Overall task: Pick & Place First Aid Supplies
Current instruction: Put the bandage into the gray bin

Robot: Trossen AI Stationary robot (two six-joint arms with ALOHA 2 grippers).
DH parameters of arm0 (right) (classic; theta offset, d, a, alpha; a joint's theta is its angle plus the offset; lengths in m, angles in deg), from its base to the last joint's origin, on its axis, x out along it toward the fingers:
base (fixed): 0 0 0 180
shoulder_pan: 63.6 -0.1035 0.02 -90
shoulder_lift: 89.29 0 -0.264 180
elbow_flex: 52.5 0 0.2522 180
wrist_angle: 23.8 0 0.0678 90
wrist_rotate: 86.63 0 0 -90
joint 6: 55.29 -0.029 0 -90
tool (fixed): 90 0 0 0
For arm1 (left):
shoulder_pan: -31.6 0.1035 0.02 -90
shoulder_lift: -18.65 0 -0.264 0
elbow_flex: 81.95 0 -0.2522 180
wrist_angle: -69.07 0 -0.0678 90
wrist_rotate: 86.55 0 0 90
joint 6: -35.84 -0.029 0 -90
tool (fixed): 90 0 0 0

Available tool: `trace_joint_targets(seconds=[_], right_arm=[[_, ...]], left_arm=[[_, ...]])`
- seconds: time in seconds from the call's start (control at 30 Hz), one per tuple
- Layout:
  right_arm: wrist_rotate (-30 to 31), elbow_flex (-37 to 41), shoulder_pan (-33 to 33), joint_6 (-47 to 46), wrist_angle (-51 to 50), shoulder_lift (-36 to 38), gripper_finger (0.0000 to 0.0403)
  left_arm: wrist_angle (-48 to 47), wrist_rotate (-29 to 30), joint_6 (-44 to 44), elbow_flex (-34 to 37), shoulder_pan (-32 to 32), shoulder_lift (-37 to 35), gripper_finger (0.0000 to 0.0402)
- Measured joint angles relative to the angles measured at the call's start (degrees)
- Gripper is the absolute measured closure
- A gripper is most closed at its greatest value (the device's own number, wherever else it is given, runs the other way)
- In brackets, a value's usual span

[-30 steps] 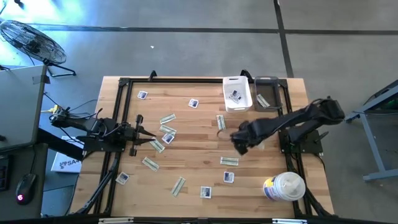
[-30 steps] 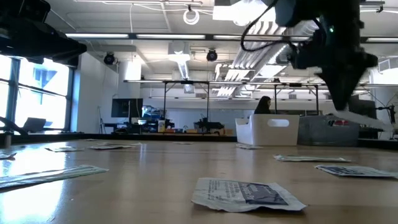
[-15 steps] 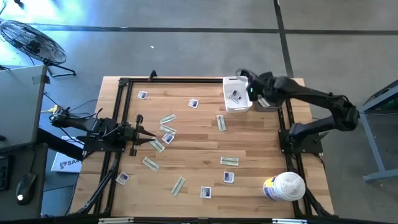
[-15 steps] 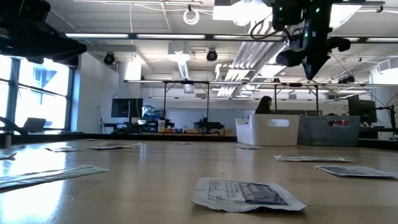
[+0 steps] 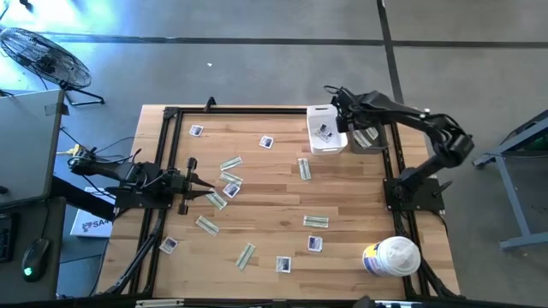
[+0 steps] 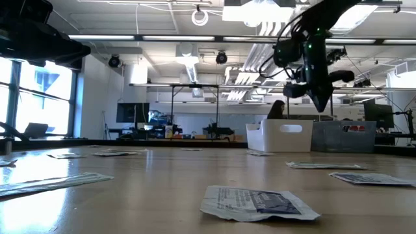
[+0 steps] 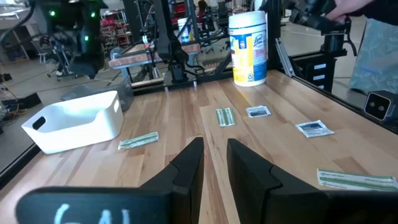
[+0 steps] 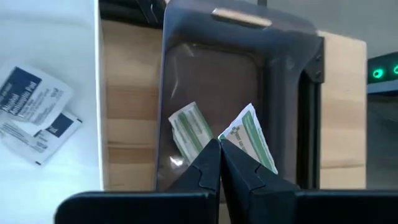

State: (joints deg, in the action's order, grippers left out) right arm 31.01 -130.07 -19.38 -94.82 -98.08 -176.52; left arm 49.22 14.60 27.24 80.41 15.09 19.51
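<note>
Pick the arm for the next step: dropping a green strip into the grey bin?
Right. Its gripper is shut on a green strip directly above the grey bin. The left gripper waits across the table, empty.

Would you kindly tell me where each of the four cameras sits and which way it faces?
High view: overhead, straight down on the table; both arms show.
Low view: table height, level across; the right arm hangs over the grey bin.
Left wrist view: past its parted jaws toward the white bin and the canister.
Right wrist view: down into the dark bin, jaws shut on a green strip.
</note>
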Motion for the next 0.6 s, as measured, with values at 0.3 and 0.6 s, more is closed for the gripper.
trace_joint_targets(seconds=[0.3, 0.6], right_arm=[[-5.3, 0.0, 2.7, 2.0, 3.9, -6.6, 0.0398], [-2.1, 0.0, 2.7, 2.4, 3.6, -8.4, 0.0360]], left_arm=[[0.0, 0.0, 0.0, 0.0, 0.0, 0.0, 0.0332], [0.0, 0.0, 0.0, 0.0, 0.0, 0.0, 0.0332]])
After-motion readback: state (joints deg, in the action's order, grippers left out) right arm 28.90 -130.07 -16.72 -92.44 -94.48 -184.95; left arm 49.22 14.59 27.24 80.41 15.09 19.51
